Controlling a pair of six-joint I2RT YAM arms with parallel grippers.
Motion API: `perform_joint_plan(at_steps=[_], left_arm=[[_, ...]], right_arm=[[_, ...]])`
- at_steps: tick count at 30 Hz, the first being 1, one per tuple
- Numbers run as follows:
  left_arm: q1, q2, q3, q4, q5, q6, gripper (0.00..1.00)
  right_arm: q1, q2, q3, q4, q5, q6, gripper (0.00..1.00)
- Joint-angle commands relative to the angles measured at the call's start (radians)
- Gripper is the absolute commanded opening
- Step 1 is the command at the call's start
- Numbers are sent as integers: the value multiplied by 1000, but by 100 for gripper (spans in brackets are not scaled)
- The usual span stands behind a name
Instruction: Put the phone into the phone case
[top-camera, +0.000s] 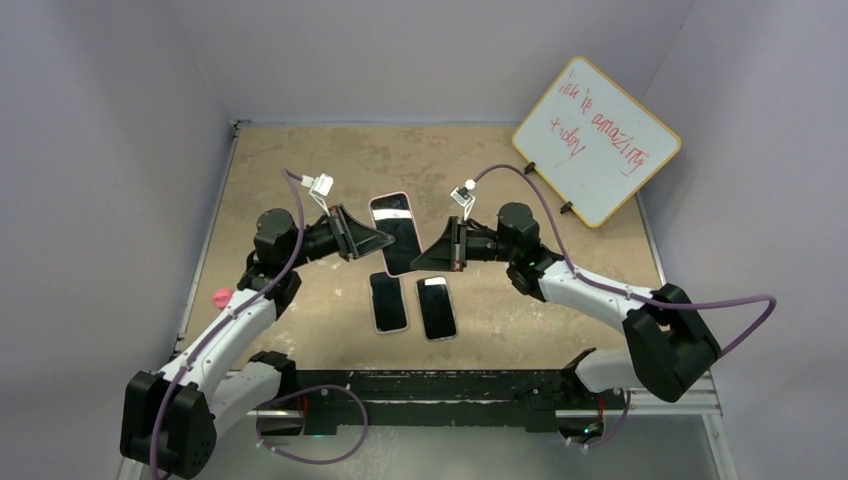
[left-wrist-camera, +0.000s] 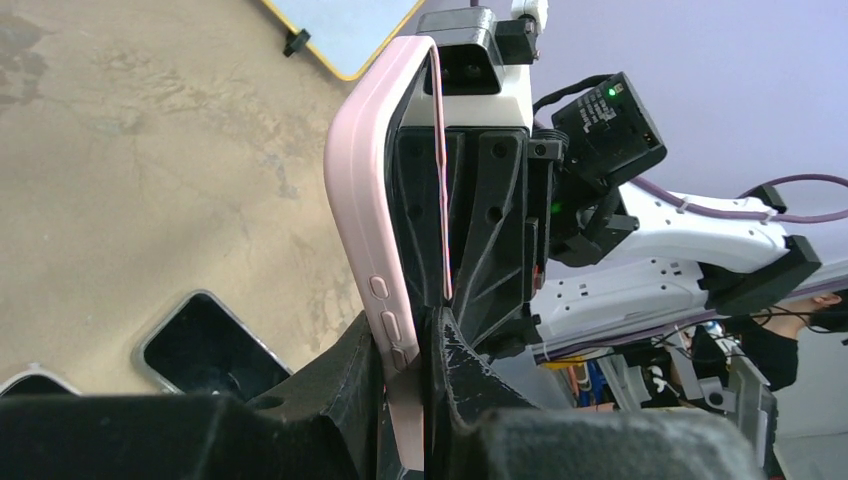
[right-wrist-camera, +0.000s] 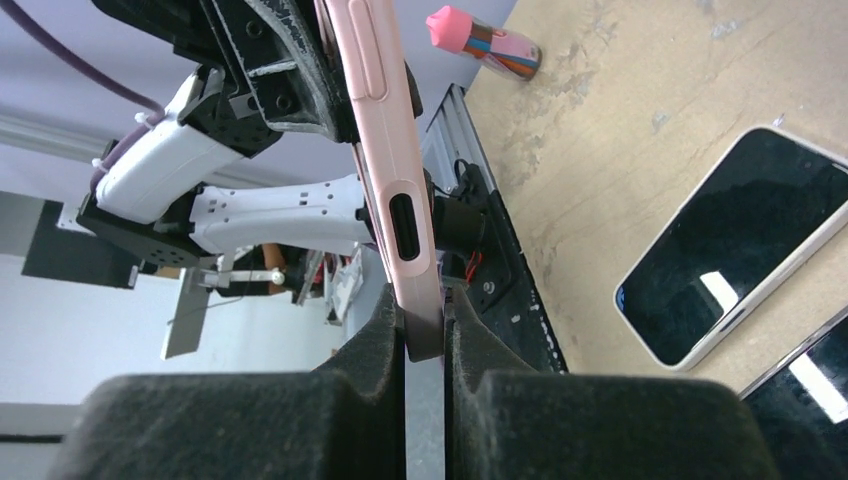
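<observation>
A whiteboard (top-camera: 597, 140) stands back right; a pink-capped marker (top-camera: 221, 297) lies left.

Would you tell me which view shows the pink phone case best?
The top external view: the pink phone case shows nearly whole, dark face toward the camera. The left wrist view shows only a long edge with side buttons; the right wrist view, only an edge with a port cutout.

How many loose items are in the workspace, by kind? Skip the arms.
Pink phone case: 1
Bare phones: 2
Whiteboard: 1
Pink-capped tube: 1
Total: 5
</observation>
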Motion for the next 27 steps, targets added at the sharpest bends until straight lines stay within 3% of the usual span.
perform_joint_plan(at_steps=[1, 3, 9, 12, 19, 22, 27], left_arm=[[3, -3, 58, -138, -83, 243, 0], [3, -6, 68, -172, -87, 268, 0], [3, 3, 47, -59, 35, 123, 0], [3, -2, 26, 59, 87, 22, 0], [3, 17, -3, 148, 120, -70, 0], [2, 34, -25, 210, 140, -132, 0], [2, 36, -14, 127, 131, -80, 0]], right_arm=[[5, -11, 9, 11, 69, 130, 0], [5, -16, 14, -26, 87, 111, 6], [5, -25, 17, -54, 97, 39, 49], [5, -41, 7, -62, 105, 3, 58], [5, -13, 30, -61, 79, -37, 57], [5, 0, 54, -69, 95, -51, 43], [5, 28, 58, -17, 66, -36, 11]])
